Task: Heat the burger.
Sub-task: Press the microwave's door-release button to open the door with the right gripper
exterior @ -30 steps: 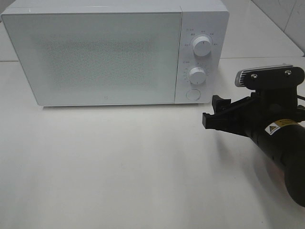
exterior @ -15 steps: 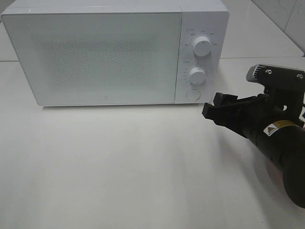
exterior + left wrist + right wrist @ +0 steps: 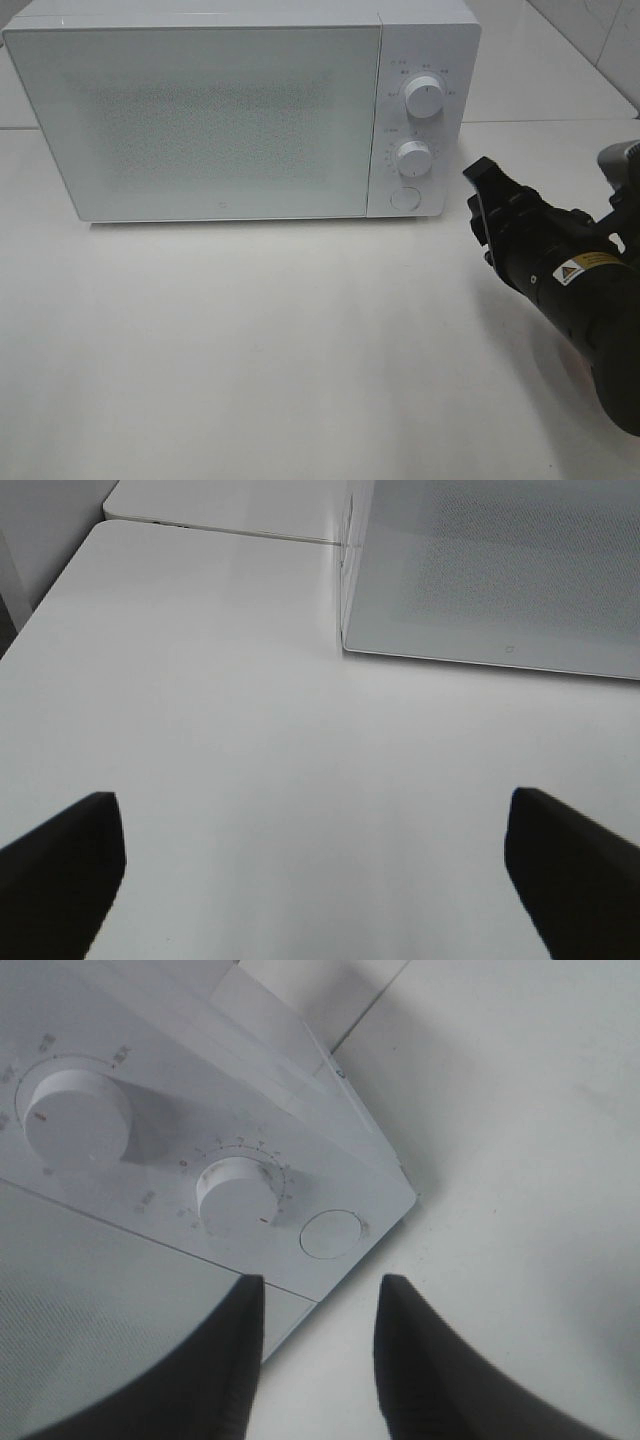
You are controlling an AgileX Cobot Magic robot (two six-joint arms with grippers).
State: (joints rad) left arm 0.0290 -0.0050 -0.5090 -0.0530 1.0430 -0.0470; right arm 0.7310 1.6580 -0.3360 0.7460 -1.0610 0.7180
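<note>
The burger is out of view in every frame. A white microwave (image 3: 200, 110) stands at the back of the table with its door shut. My right gripper (image 3: 482, 190) hovers just right of the control panel, turned on its side. In the right wrist view the right gripper (image 3: 320, 1285) points at the round button (image 3: 331, 1234), fingers a narrow gap apart with nothing between them. My left gripper (image 3: 310, 798) stands wide open over bare table, in front of the microwave's left corner (image 3: 345, 645).
The panel carries an upper knob (image 3: 424, 98), a lower knob (image 3: 412, 157) and a round button (image 3: 403, 198). A white table (image 3: 250, 350) stretches in front of the microwave. A second white surface (image 3: 220, 500) joins behind it.
The right gripper has rolled onto its side, drawn back to the right and narrowed its fingers. The left gripper has not changed.
</note>
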